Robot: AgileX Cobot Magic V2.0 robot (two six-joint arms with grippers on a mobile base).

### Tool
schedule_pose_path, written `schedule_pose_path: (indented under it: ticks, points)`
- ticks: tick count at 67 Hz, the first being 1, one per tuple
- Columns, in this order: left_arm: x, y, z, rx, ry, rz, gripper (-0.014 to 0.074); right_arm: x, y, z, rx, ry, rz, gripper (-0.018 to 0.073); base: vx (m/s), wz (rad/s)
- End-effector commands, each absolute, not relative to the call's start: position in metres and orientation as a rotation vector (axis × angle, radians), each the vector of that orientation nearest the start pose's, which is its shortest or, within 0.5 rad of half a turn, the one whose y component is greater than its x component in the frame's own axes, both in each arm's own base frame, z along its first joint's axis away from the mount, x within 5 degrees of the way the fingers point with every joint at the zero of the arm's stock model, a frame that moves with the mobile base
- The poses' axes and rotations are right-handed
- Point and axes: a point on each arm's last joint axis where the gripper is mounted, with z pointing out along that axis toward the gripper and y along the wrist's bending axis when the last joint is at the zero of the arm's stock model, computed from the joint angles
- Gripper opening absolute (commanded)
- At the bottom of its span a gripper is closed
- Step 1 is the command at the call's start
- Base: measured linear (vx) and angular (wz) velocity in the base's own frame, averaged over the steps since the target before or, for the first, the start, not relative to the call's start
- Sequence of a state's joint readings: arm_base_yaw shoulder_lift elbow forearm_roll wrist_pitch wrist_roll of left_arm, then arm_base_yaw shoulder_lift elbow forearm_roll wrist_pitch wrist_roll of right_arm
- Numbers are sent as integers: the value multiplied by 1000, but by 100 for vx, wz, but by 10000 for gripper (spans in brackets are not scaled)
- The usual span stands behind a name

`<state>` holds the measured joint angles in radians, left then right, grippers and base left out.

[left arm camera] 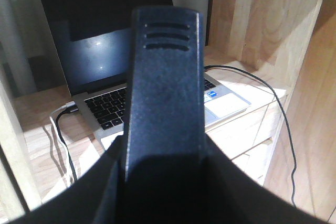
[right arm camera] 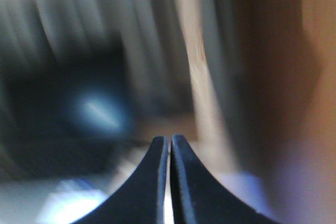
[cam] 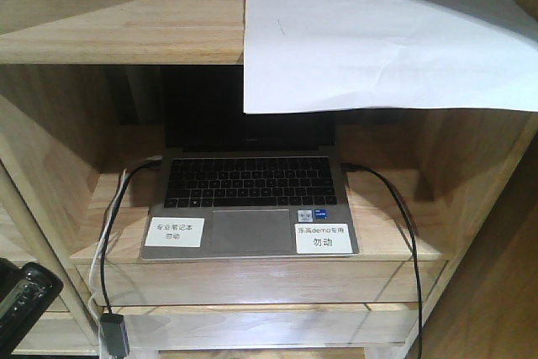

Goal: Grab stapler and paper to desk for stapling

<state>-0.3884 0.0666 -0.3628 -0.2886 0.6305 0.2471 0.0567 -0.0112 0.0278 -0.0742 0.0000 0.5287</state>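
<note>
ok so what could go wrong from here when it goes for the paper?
1. The paper overhangs the edge of its shelf; a clumsy nudge could slide it off onto the laptop below.
2. The right gripper looks shut and its wrist view is heavily blurred, so it is likely moving fast; it must open before any grasp.
3. Loose cables hang off both sides of the laptop and look easy to snag.
</note>
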Motion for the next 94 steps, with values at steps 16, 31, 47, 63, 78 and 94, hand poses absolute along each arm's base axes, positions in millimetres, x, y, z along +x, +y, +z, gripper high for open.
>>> schedule_pose_path:
  ticks: [16,31,47,63,78,94]
  points:
    - [26,-25,294,414,1626,-443,-7,55,5,210,697,1311,920,-8,0,0]
    - [26,-25,294,414,1626,-443,-7,57,6,215,703,1270,981,39,0,0]
    - [26,-25,294,414,1626,-443,-7,74,22,229,521,1280,1103,280,0,0]
    - [26,-25,294,414,1626,-443,-7,103,35,244,427,1210,1264,503,0,0]
    - [26,-25,294,414,1626,-443,-7,144,47,258,365,1205,1363,526,0,0]
    - [26,-25,294,414,1626,-443,-7,179,59,279,266,1199,1434,526,0,0]
